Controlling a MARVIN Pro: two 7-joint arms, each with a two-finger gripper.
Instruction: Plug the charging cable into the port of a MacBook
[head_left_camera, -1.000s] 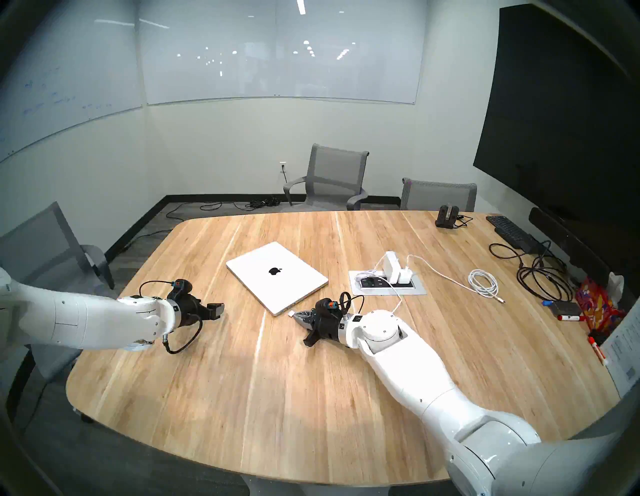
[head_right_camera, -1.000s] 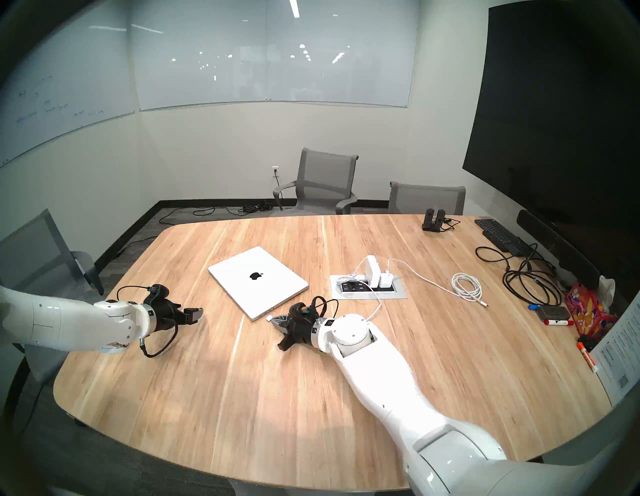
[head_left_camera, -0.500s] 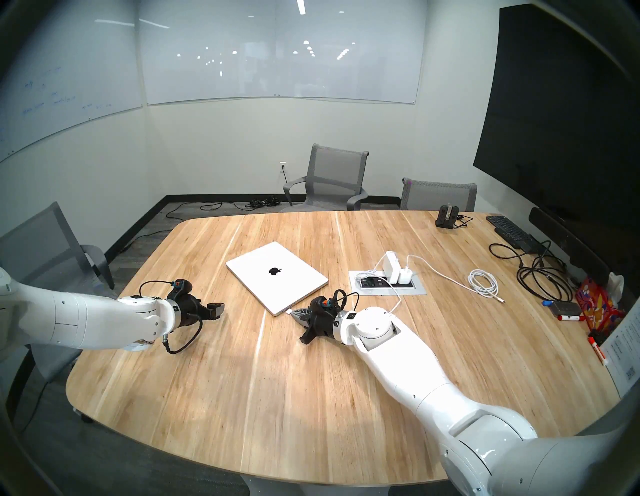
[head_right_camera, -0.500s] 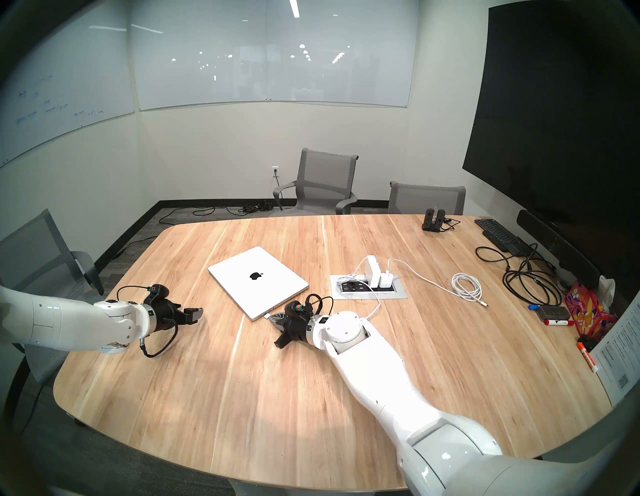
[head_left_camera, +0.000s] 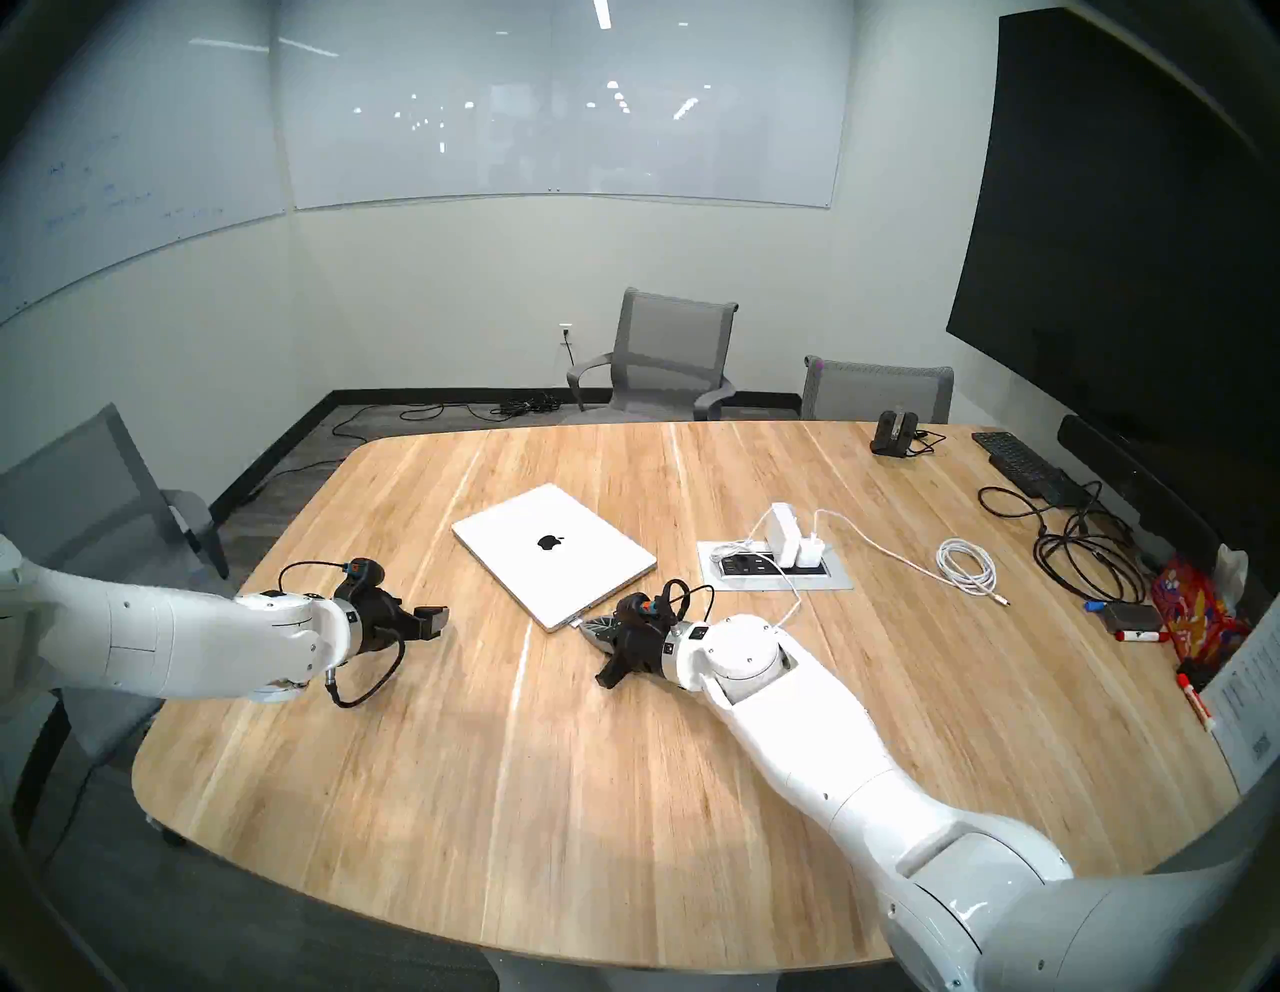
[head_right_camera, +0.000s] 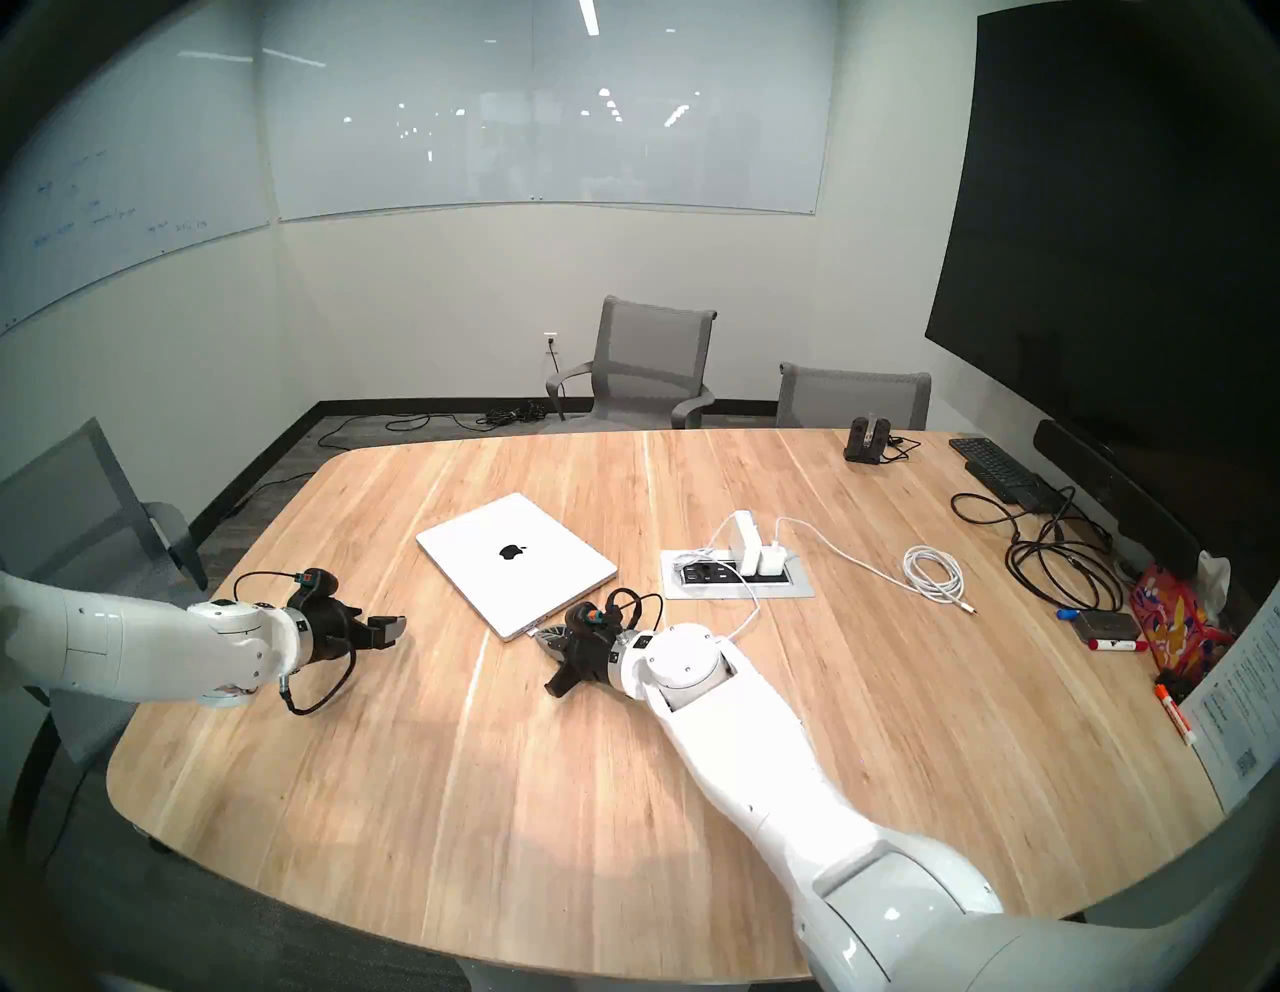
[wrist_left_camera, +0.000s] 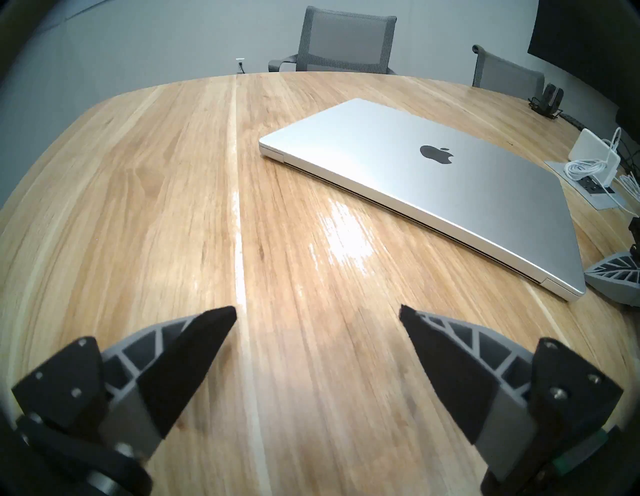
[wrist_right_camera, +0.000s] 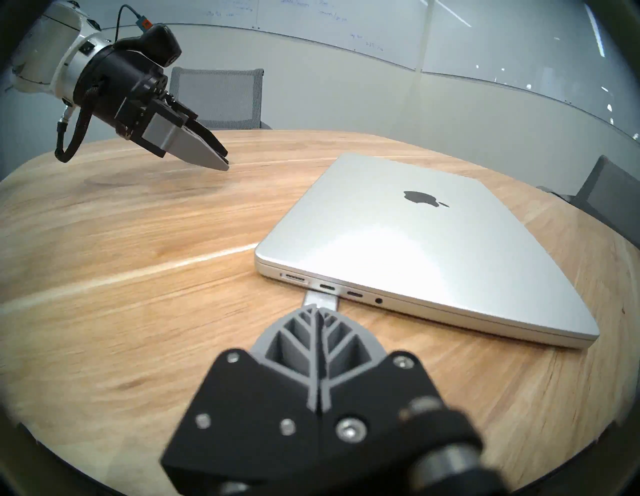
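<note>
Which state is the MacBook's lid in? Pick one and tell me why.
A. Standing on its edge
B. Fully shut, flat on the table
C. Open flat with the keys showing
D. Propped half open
B: the MacBook lies flat on the table with its logo facing up, and the right wrist view shows only a thin seam along its port edge, no screen or keys.

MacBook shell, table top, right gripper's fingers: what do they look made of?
MacBook: looks like matte silver metal, with a soft, even sheen on the lid. Table: pale wood or wood-look laminate, glossy; grain streaks and glare patches show, which one I cannot tell. Right gripper fingers: grey ribbed lattice, probably moulded or printed plastic, on black plates.
</note>
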